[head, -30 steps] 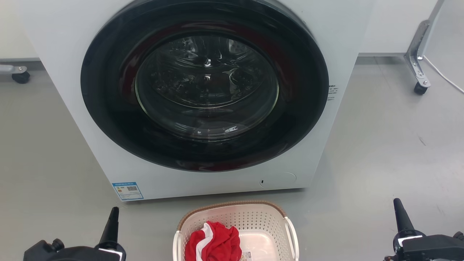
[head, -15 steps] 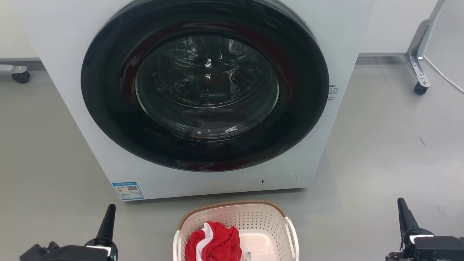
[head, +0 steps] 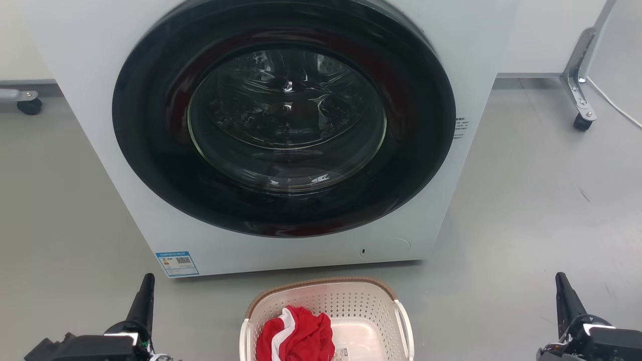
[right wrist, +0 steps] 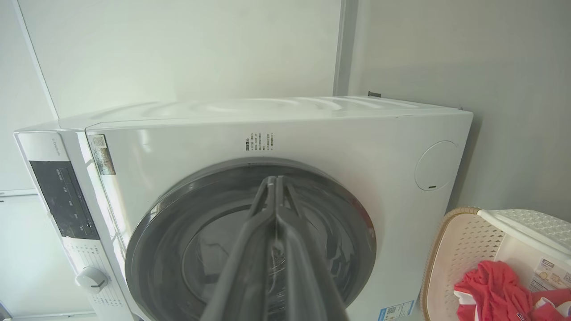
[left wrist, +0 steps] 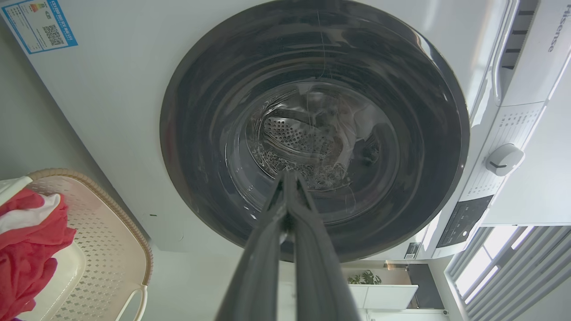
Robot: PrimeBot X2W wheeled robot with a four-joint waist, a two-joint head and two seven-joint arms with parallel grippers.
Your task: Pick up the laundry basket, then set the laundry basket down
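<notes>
Starting at our left gripper [head: 144,293], we find it low at 7 o'clock in the head view, closed on nothing. Its two dark fingers [left wrist: 263,258] press together right to the tips in the left wrist view. Our right gripper [head: 564,293] sits low at 5 o'clock, and the right wrist view shows its fingers meeting in the same way, empty. Both point toward 12 above the grey floor [head: 526,200], each well apart from the laundry basket [head: 326,301]. The basket stands on the floor between them at 6 o'clock, its near part cut off by the bottom edge. We see cream-white perforated walls, a brown woven-look rim [head: 321,281] and white loop handles [head: 404,321] at its 3 and 9 o'clock sides. A red and white garment [head: 301,333] lies bunched inside, toward the basket's 8 o'clock. A small label [head: 341,353] shows on the basket floor just beside the garment, at 5 o'clock. Just beyond the rim, toward 12, stands a white front-loading washing machine [head: 100,125], with a thin strip of floor showing between the two. Its round dark door [head: 286,115] is shut, and the steel drum shows through the glass. A blue sticker [head: 176,263] sits on the machine's front at 7 o'clock of the door. In the left wrist view a pale control knob [left wrist: 504,159] appears at 3 o'clock. Farther out in the head view, a caster wheel [head: 582,123] rests on the floor at 2 o'clock.
</notes>
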